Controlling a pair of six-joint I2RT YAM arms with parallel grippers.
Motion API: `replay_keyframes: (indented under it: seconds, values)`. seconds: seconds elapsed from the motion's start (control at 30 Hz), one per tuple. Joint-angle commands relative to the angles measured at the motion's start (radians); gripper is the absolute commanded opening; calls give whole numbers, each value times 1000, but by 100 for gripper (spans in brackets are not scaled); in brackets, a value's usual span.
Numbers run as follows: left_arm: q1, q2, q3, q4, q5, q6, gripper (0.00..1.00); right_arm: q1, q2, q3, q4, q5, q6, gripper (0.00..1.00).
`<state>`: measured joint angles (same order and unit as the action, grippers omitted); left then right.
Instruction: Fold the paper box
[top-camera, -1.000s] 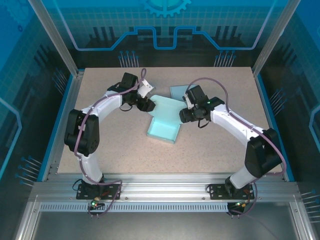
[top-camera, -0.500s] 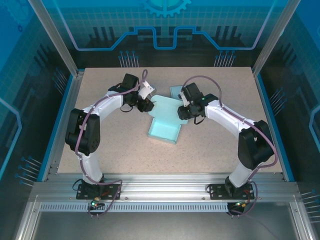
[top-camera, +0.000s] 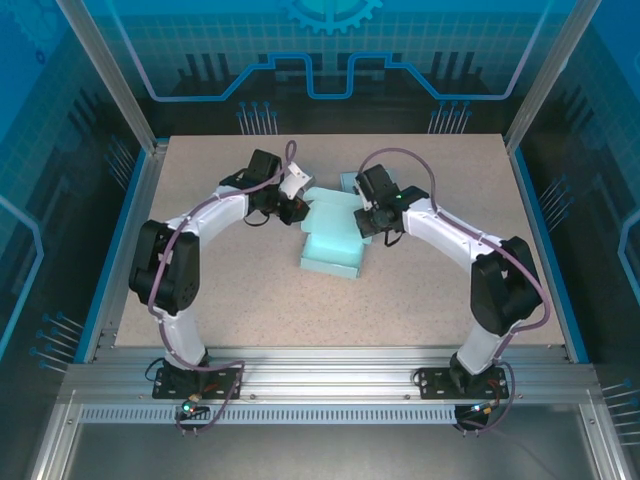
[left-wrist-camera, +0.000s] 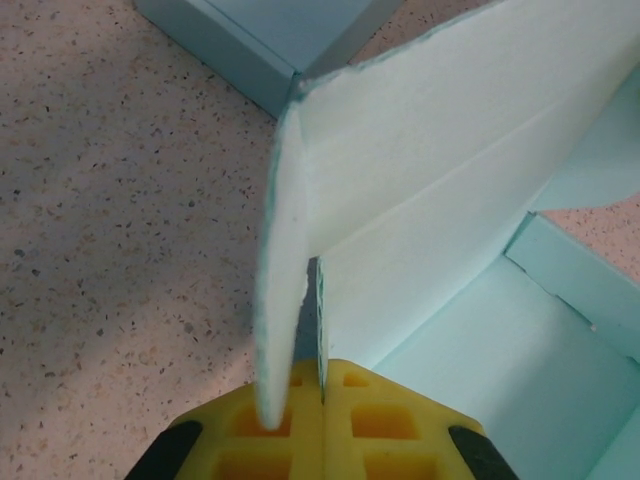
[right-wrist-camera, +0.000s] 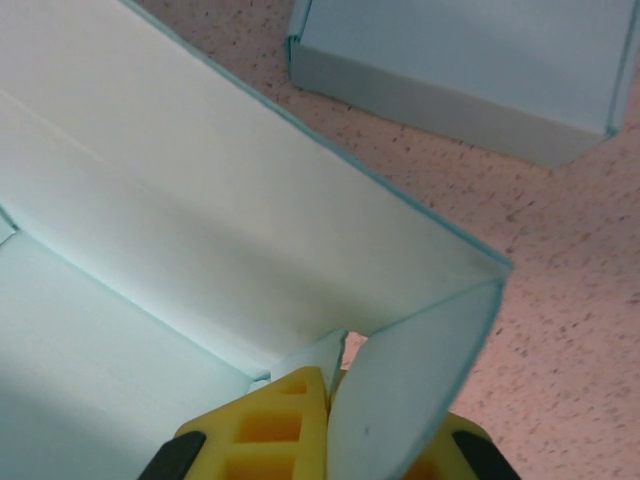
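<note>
We see the box at the middle of the surface. The left tool clamps its raised left flap, and the right tool clamps its raised right flap.

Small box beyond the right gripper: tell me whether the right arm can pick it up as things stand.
Probably not yet. The right gripper is shut on a flap of the paper box, so it must let go first. Otherwise the small box lies close by, with bare table between.
</note>
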<state>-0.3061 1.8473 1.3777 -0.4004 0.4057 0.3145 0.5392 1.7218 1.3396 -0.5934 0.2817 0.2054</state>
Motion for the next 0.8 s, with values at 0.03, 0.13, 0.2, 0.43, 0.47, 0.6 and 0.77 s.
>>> replay_keyframes:
  seconds: [0.03,0.13,0.2,0.43,0.47,0.6,0.77]
  values:
    - [-36,-75,-39,99,2,-79,0,58,35,41,106,124,-66,0]
    - [-50,-103,-68,159,-82,-142,0,74,41,40,162,173,-81,0]
    - [-69,-128,-103,228,-151,-180,0,82,45,33,211,194,-89,0]
    - [-157,-115,-137,384,-362,-303,0,87,107,70,353,212,-98,0]
    - [-165,-105,-136,393,-386,-323,0,88,122,83,359,210,-97,0]
    - [-195,-71,-142,438,-470,-423,0,96,180,118,383,209,-59,0]
    - [-220,-65,-174,499,-517,-566,0,121,197,107,423,222,-14,0]
